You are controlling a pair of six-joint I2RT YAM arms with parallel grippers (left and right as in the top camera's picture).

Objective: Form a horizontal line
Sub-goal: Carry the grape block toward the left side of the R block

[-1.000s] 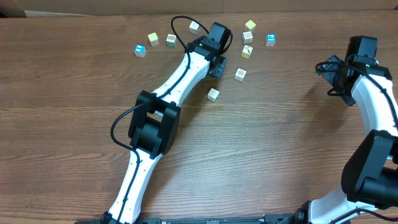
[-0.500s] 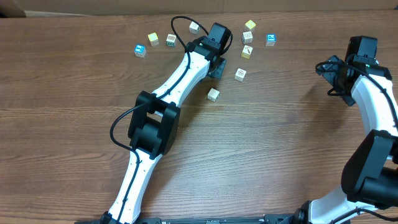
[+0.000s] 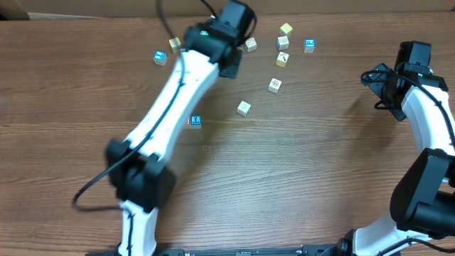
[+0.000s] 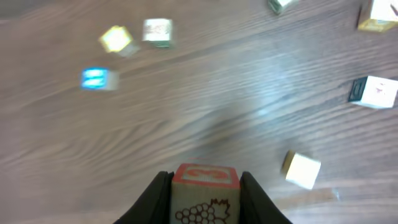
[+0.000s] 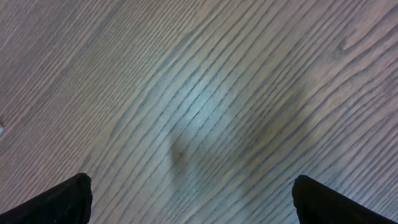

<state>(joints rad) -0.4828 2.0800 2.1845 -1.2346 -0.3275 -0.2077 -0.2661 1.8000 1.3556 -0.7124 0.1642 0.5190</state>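
The left gripper (image 4: 205,199) clamped a red-marked cube (image 4: 205,182) above the table (image 4: 186,118). The right gripper (image 5: 191,186) stood wide open. The horizontal line (image 3: 195,121) lay mid-table, partly hidden under the left arm (image 3: 170,99).

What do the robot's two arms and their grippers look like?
The left arm and the right arm have white links and bulky black joints. Thin black cables loop beside the joints. The left gripper and the right gripper have plain black fingers. No markings are visible.
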